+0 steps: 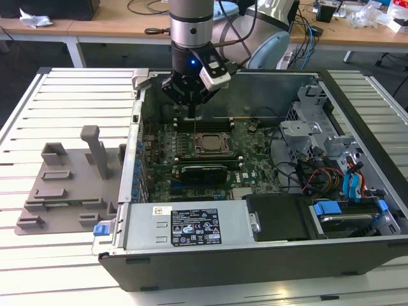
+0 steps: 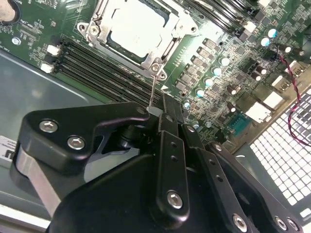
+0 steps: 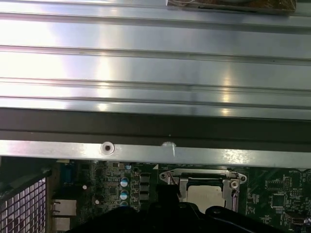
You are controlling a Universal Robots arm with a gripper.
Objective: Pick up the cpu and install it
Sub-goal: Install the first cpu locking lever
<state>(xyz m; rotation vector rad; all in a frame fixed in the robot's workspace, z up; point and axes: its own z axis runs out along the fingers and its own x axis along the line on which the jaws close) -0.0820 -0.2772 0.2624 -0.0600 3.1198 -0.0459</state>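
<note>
Gripper (image 2: 156, 114) fills foreground in second wrist view, fingers pinched together, nothing held. Cpu (image 2: 137, 26) already seated in socket frame (image 2: 158, 63) mid-motherboard (image 2: 218, 53). Judged: install step; frame unlatched, needs closing.

Exterior view: raised, looking down across the open computer case (image 1: 255, 210) at the end effector (image 1: 191, 95) from well off. Both wrist views: riding close behind the end effector (image 2: 160, 114), sharing the socket frame (image 2: 138, 31) (image 3: 204, 187) just beyond it.
</note>
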